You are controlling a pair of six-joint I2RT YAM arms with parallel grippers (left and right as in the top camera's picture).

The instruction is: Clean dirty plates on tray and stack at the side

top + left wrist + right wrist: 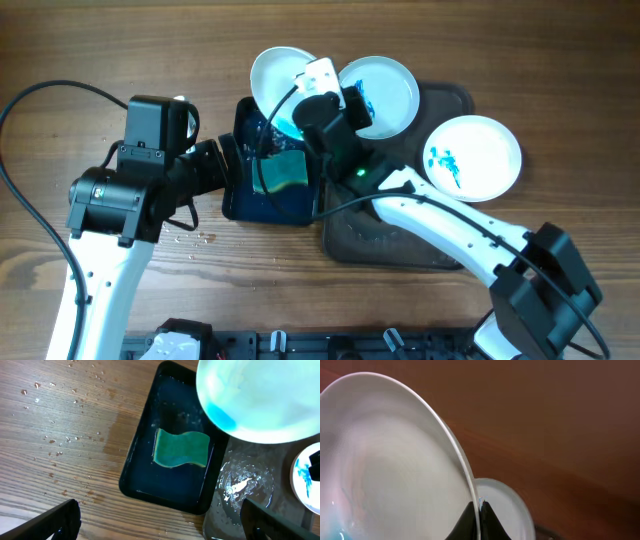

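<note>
My right gripper (310,95) is shut on the rim of a white plate (275,80) and holds it tilted above the far end of the black water basin (238,200). Blue liquid pools at the plate's low edge (222,415). The plate fills the left half of the right wrist view (385,460), with the jaws (479,510) pinching its rim. A green sponge (181,449) lies in the basin. Two more white plates with blue stains (385,90) (472,155) sit at the dark tray (350,245). My left gripper (160,520) is open and empty by the basin's left edge.
Water drops lie on the wooden table left of the basin (55,440). The tray's wet surface shows beside the basin (240,485). A black cable (50,95) loops at the far left.
</note>
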